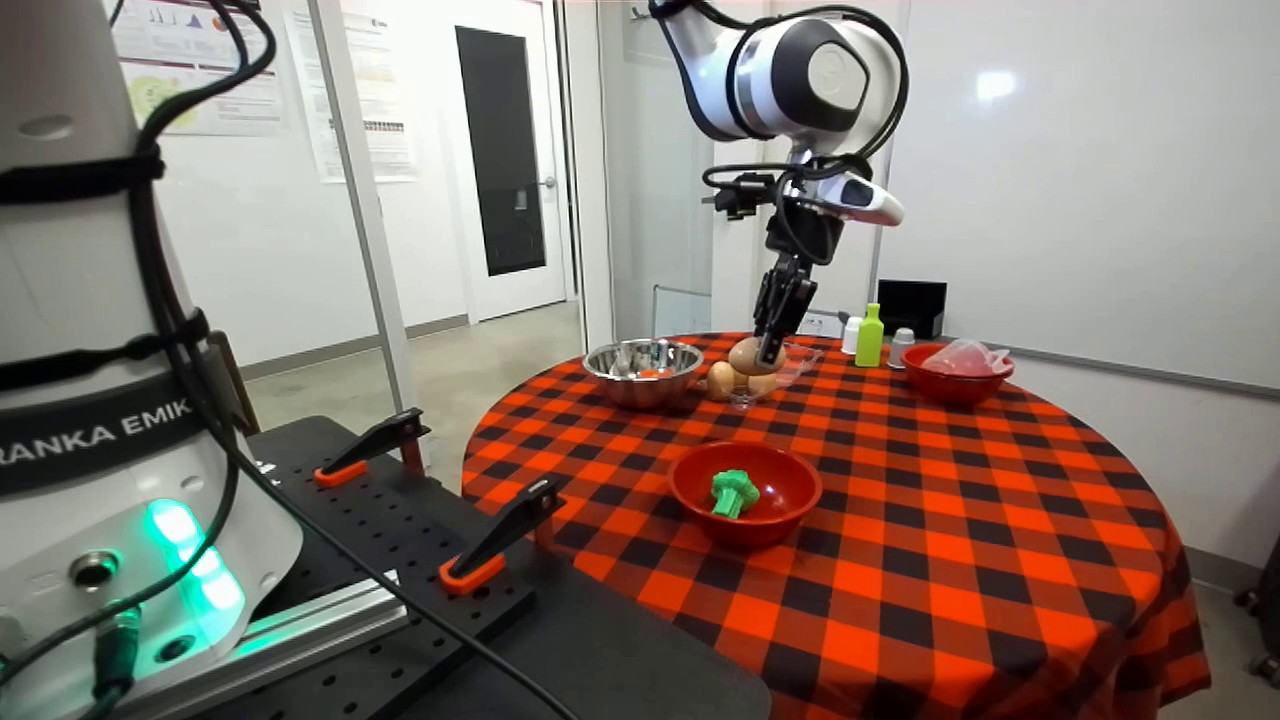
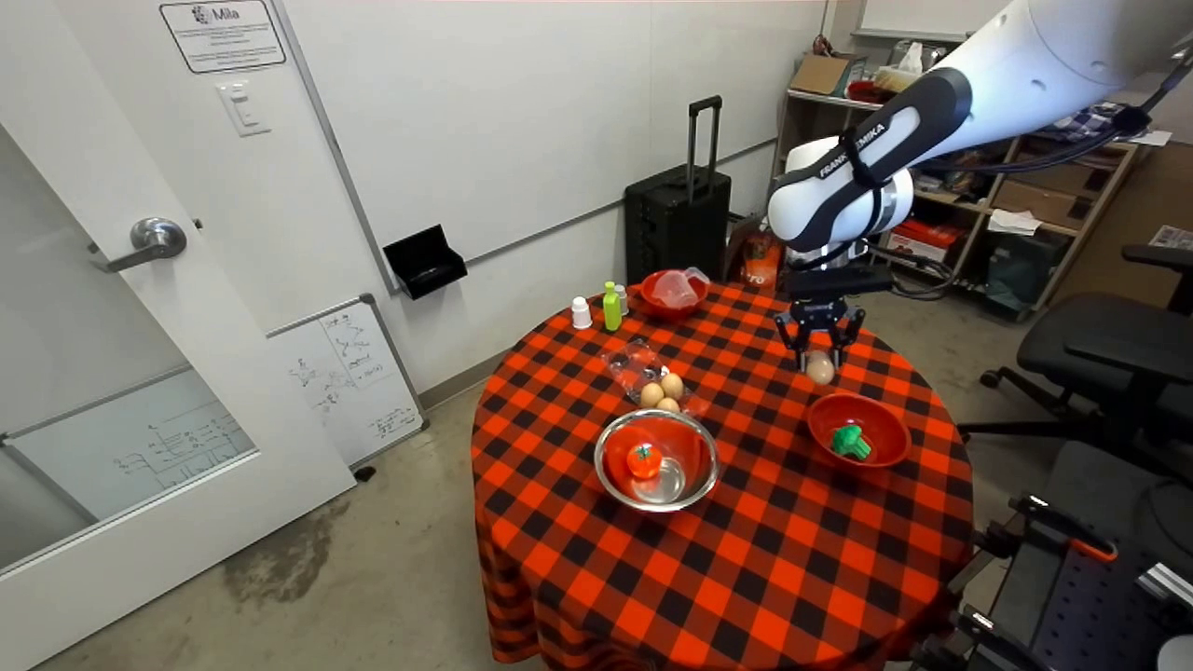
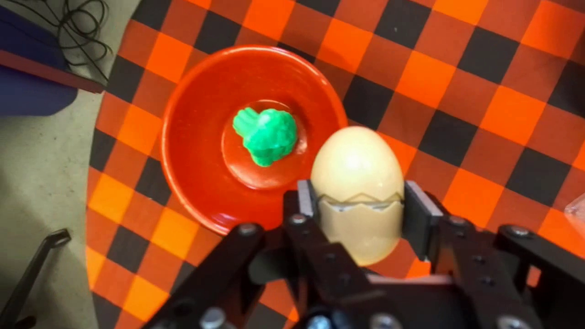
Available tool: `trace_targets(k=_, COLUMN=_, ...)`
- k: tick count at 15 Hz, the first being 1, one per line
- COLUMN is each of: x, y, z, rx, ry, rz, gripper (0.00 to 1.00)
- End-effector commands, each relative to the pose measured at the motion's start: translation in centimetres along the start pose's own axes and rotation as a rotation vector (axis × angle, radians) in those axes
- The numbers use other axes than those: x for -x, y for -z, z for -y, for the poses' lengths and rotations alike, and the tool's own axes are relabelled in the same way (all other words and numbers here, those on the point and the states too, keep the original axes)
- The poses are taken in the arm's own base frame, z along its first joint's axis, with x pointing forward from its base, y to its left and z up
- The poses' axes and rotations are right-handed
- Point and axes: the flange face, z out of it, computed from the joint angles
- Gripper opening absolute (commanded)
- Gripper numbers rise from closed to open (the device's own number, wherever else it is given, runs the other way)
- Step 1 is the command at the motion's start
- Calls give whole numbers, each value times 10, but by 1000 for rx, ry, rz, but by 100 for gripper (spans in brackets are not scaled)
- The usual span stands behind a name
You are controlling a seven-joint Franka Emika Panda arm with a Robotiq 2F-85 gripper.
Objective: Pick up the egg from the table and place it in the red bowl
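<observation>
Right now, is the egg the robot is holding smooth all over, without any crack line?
No, in the wrist view the egg in the gripper shows a jagged line across its middle.

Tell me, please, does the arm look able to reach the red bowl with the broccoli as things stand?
Probably yes. The gripper holds an egg near the red bowl, raised above its rim, and nothing shows between them. The broccoli inside seems to leave room.

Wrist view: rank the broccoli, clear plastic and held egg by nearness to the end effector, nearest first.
1. Egg, held by the end effector.
2. Broccoli, in the red bowl, picture-left of the egg.
3. Clear plastic, cut off at the picture's right edge.
</observation>
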Motion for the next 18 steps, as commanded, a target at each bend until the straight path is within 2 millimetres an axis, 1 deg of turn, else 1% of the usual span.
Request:
trace_targets(k=1, x=10, y=-7, z=-45, rx=7, ry=-64, rz=24, gripper=23)
trace_targets(k=4, x=10, y=-27, z=-70, rx=37, ry=-101, rz=59, gripper=23)
trace_targets(k=7, x=10, y=-49, z=-82, rx=69, ry=-122, rz=85, gripper=23)
trace_targets(k=11, x=11, y=-73, z=-82, rx=117, ry=-115, rz=109, gripper=23)
trace_targets(k=18, x=10, y=-99, z=-67, rx=202, ry=-73, rz=86, gripper=23)
